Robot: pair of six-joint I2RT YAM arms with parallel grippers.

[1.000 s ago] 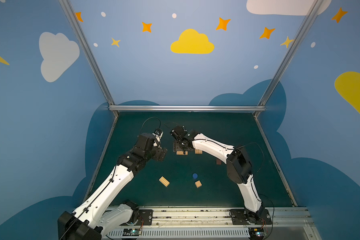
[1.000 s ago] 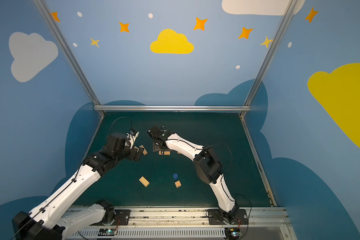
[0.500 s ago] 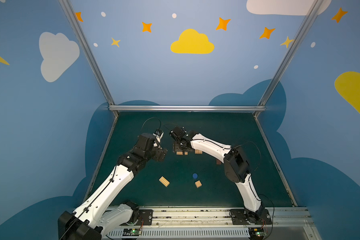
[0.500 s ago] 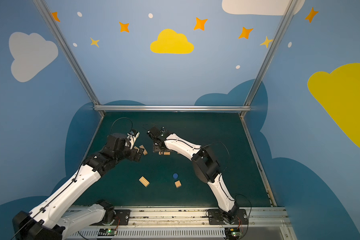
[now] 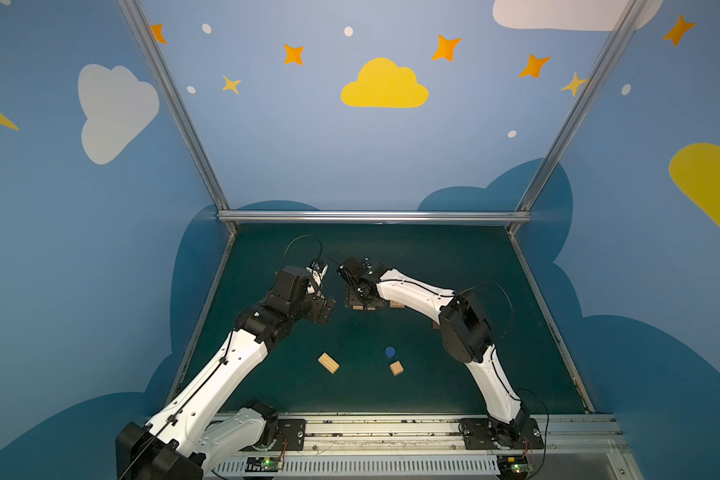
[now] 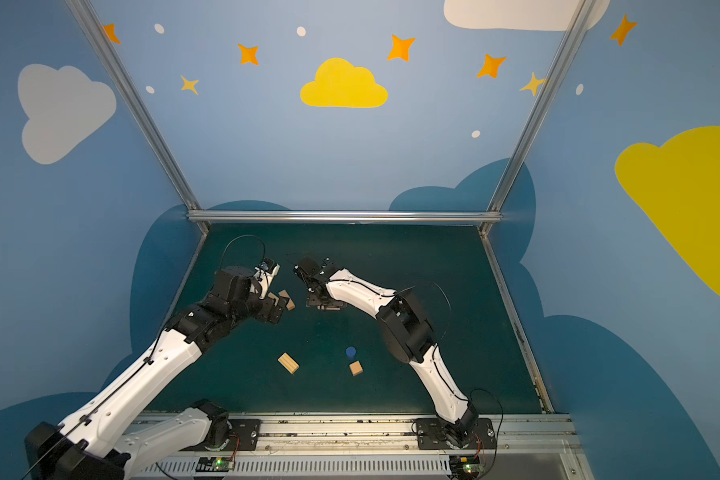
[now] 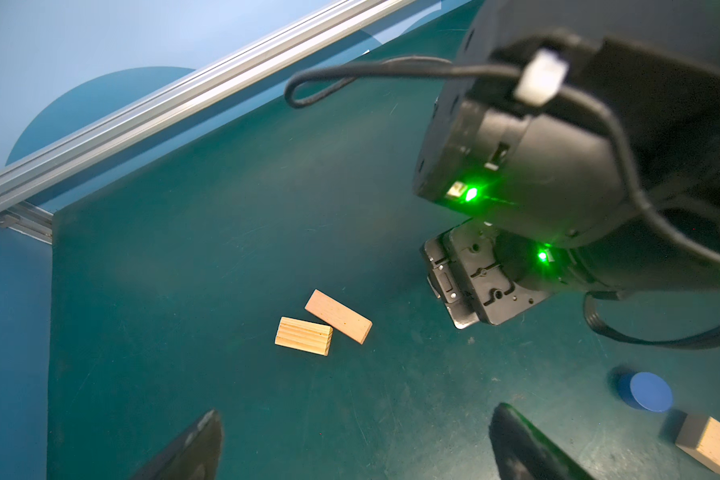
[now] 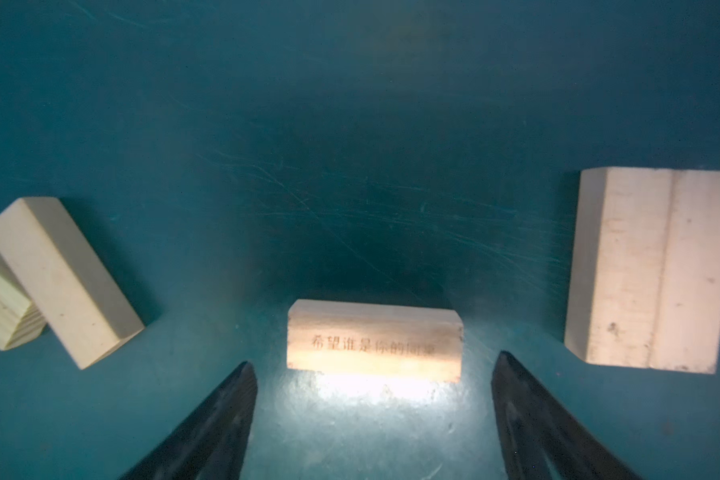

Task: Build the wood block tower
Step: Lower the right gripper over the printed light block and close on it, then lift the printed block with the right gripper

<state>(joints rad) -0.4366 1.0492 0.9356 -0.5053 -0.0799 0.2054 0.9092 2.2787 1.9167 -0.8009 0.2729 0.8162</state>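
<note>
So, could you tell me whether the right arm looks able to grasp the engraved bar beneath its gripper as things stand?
Probably yes: the right gripper is open, the engraved bar lies flat on the mat between its jaws, and the neighbouring blocks sit clear of it.

Right gripper: jaws spread wide, nothing held. Dark fingers stand off either end of an inscribed wooden bar, not touching it. The bar lies flat on the scratched green desk, crosswise to the fingers, brightly lit, with printed Chinese characters on its face. On one side are two pale bars, long sides together. On the other, an angled bar touches a grained bar, which is partly out of frame.
</note>
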